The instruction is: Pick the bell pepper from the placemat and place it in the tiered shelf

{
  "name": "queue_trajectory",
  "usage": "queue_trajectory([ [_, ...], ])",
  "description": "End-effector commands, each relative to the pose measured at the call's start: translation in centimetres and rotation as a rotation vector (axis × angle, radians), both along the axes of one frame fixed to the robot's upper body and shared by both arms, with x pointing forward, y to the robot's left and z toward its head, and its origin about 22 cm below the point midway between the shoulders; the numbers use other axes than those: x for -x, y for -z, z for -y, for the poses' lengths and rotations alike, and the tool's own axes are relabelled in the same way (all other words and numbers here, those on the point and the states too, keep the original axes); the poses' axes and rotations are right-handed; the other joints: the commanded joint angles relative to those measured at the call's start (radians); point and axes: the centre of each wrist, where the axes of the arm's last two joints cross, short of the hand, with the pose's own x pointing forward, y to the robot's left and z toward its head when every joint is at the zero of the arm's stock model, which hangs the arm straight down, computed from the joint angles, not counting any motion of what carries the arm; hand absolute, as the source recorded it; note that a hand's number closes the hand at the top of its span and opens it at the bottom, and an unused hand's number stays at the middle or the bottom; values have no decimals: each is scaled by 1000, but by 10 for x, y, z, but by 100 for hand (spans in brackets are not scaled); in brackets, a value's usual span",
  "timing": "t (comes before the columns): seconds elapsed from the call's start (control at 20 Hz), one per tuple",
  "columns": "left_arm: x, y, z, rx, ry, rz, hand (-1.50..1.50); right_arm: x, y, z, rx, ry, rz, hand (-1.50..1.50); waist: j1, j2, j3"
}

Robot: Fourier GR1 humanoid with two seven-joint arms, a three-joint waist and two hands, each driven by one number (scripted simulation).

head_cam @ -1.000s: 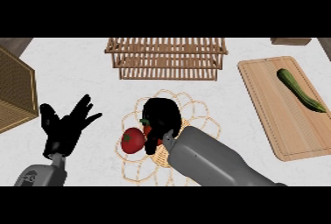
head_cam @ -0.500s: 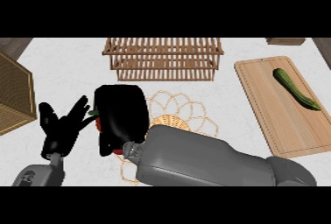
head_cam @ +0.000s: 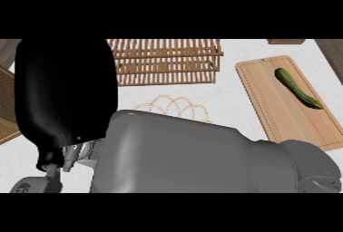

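Bell pepper hidden from view; where it lies cannot be told. One right hand (head_cam: 64, 90) looms close, its black back turned to the viewer, and whether it is wide, narrow or holding anything cannot be told. One tiered shelf (head_cam: 167, 61) stands just right of the hand. One wire placemat (head_cam: 174, 106) peeks out between the shelf and the grey forearm (head_cam: 181, 154). Well to the hand's right, one cutting board (head_cam: 301, 127) carries one cucumber (head_cam: 296, 87).
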Motion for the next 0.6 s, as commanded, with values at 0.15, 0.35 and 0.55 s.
queue_trajectory([
  [0.15, 4, 1, -10, 8, -22, -65, 0, -9, -60, 8, -87, 213, -65, 150, -16, 10, -4],
  [0.35, 16, 22, 0, 7, -21, -61, 0, -19, -100, 15, -148, 260, -32, 150, -13, 12, -6],
  [0.55, 2, 20, 2, -6, -24, -70, 0, -41, -109, 27, -146, 283, -5, 150, -19, 19, -6],
])
